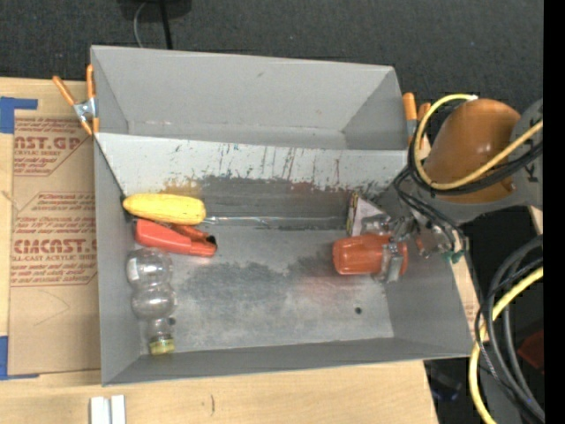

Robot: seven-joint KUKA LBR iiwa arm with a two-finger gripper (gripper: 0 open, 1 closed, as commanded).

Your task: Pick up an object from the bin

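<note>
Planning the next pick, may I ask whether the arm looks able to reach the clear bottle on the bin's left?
Probably yes: bare bin floor lies between the pincer and the clear bottle; only the orange-red block sits beside the pincer.

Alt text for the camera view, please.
The gripper is low at the right of the grey bin, beside a reddish-orange block. A yellow corn cob, an orange-red tool and a clear bottle lie along the left.

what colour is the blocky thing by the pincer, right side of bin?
Orange-red; the block shows plainly in the camera view, beside the pincer.
</note>
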